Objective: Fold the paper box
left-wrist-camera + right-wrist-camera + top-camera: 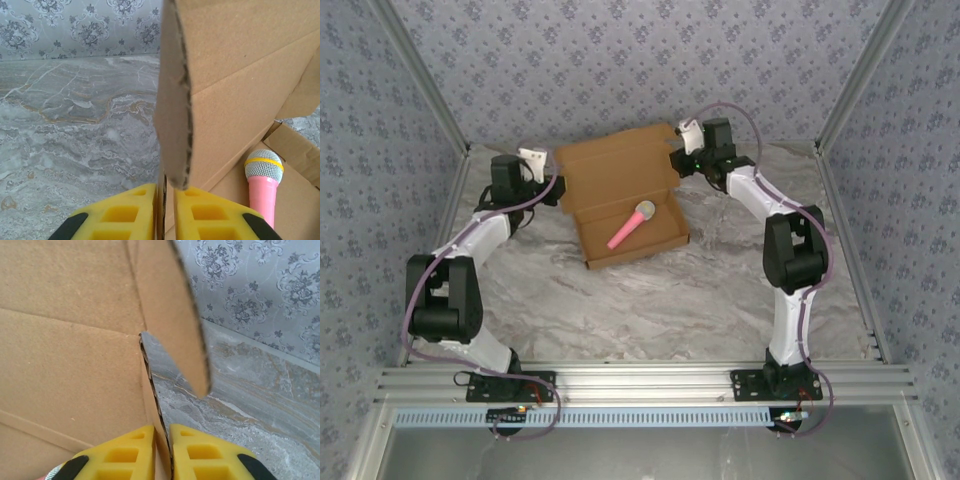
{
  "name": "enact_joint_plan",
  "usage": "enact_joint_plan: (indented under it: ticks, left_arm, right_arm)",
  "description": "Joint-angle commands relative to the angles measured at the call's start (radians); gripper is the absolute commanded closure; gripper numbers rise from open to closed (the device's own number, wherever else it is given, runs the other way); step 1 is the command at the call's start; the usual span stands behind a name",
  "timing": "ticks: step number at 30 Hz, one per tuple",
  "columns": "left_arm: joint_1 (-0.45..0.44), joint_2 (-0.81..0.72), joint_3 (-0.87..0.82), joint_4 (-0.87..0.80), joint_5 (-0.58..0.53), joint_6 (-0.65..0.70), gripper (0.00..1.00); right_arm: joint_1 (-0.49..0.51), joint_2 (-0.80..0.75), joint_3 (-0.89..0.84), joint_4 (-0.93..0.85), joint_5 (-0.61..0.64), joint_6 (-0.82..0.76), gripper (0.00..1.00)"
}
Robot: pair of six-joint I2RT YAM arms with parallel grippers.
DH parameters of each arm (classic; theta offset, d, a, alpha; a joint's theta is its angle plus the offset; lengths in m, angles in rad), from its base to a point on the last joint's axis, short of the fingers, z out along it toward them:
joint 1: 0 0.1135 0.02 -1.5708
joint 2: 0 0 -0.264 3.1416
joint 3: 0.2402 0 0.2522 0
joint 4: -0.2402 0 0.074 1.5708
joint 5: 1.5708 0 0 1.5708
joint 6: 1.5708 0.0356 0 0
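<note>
Just past the arm bases, the grey marbled table (pixel 670 300) is lying bare. The plain brown cardboard paper box (pixel 620 195) is sitting beyond it at mid-table, toward the far side. Its shallow tray is nearest, with a pink toy microphone with a silver mesh head (pixel 630 226) lying slantwise inside. Behind the tray the lid (pixel 615 160) is standing raised. The left gripper (pixel 165 212) is pinching the lid's left edge between yellow fingers (pixel 125 217). The right gripper (pixel 163 452) is clamping the right edge likewise, with a side flap (pixel 170 315) hanging loose just above it. The step in hand looks like swinging the lid down over the tray. Doing it well means both arms arcing together about the rear crease at equal height, so the panel is not twisting. It also means steering the side flaps inside the tray walls, clear of the microphone. Farthest back, the patterned wallpaper wall (pixel 620 60) is closing off the table.
</note>
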Motion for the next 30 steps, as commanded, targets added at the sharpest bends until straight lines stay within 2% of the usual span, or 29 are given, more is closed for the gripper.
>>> enact_joint_plan:
  ticks: [1, 5, 14, 21, 30]
  left_arm:
    - [-0.026, 0.007, 0.041, 0.003, -0.031, -0.026, 0.87]
    - [-0.056, 0.007, 0.047, 0.009, -0.111, -0.059, 0.92]
    - [-0.164, -0.011, 0.051, 0.053, -0.387, -0.201, 0.94]
    - [-0.242, 0.019, 0.061, 0.126, -0.536, -0.307, 1.0]
    - [-0.346, 0.081, 0.083, 0.235, -0.689, -0.363, 1.0]
  right_arm:
    - [0.038, -0.056, -0.041, -0.031, 0.143, 0.087, 0.86]
    - [0.077, -0.084, -0.064, -0.046, 0.304, 0.185, 0.9]
    - [0.14, -0.147, -0.132, -0.053, 0.578, 0.375, 0.92]
    - [0.141, -0.214, -0.213, -0.011, 0.645, 0.437, 0.93]
    - [0.111, -0.301, -0.308, 0.081, 0.697, 0.438, 0.94]
